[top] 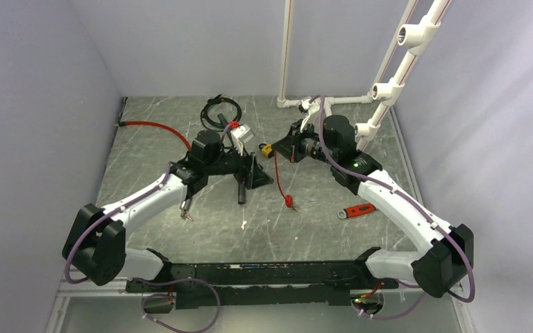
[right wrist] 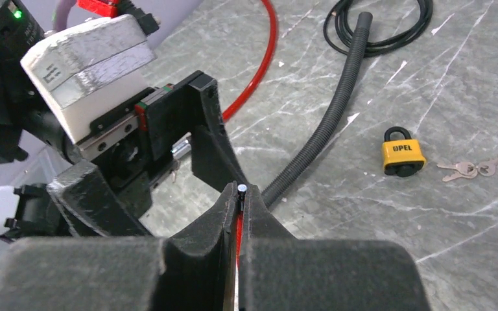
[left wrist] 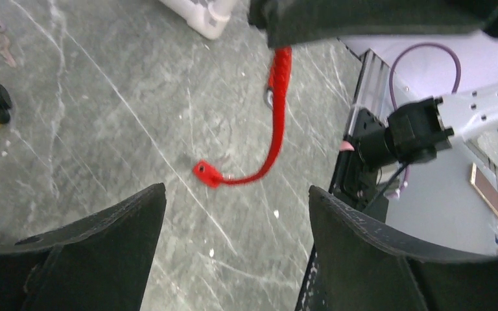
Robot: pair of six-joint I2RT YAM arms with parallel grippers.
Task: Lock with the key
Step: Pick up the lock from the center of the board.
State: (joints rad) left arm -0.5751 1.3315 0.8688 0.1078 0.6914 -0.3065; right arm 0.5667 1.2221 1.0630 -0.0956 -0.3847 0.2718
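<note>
Lying on table (top: 319,229): one yellow padlock (right wrist: 403,154), flat, and one bunch of keys (right wrist: 468,170) just beside it; two keys, as far as the small view allowed.
Padlock axis: in the right wrist view the shackle pointed toward 12 o'clock, the body toward 6; the keys lay off its 3 o'clock side.
Left gripper (left wrist: 237,194): jaws stood wide apart, nothing between them; in its own view the padlock lay at 9 o'clock, the keys toward 10.
Right gripper (right wrist: 241,194): jaws were closed on a red cable (left wrist: 277,110) whose free end reached the table; padlock toward 3 o'clock of the fingertips, keys beyond it.
Nearer arm: from above, the padlock sat between the two grippers, just beside the right one's tip; that one was occupied, so fetching the keys was judged the left's work.
Red cables: two; the second red cable (top: 154,127) lay at 10 o'clock on the table.
Other items: one black corrugated hose (right wrist: 324,123), one black cable coil (right wrist: 402,41), one red-handled tool (top: 356,210).
</note>
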